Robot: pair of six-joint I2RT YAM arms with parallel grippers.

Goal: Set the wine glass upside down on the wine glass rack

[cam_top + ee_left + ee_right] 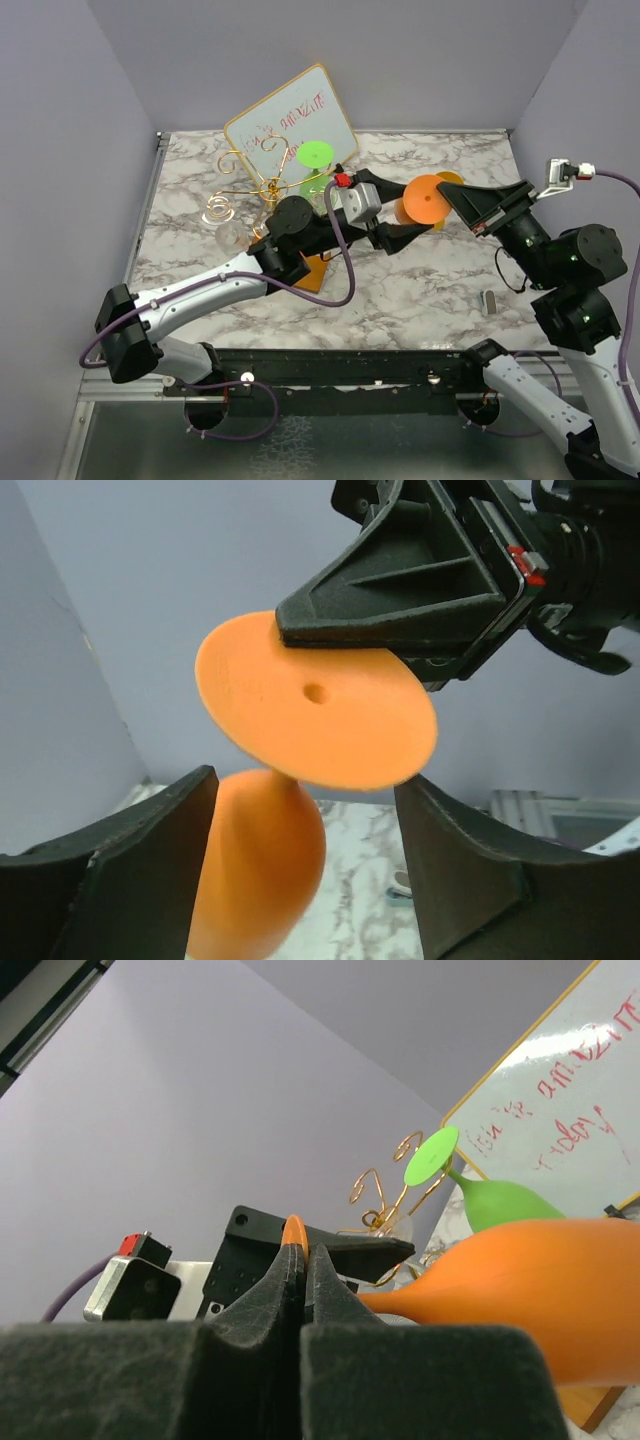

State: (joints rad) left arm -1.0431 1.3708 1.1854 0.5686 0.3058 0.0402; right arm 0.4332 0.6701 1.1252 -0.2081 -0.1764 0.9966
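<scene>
An orange wine glass [427, 200] hangs in the air over the middle of the table, upside down. My right gripper [303, 1260] is shut on the rim of its flat foot [294, 1230], and the bowl [540, 1290] points down. My left gripper [305, 870] is open, its fingers [460, 870] straddling the bowl [260, 865] with a gap showing on the right side. The gold wire wine glass rack [250, 175] stands at the back left. A green glass [315, 153] hangs upside down on it.
A tilted whiteboard [290, 120] with red writing leans behind the rack. A clear glass [228, 235] sits low by the rack's left side. A small grey object [489, 300] lies on the marble near the right arm. Purple walls enclose the table.
</scene>
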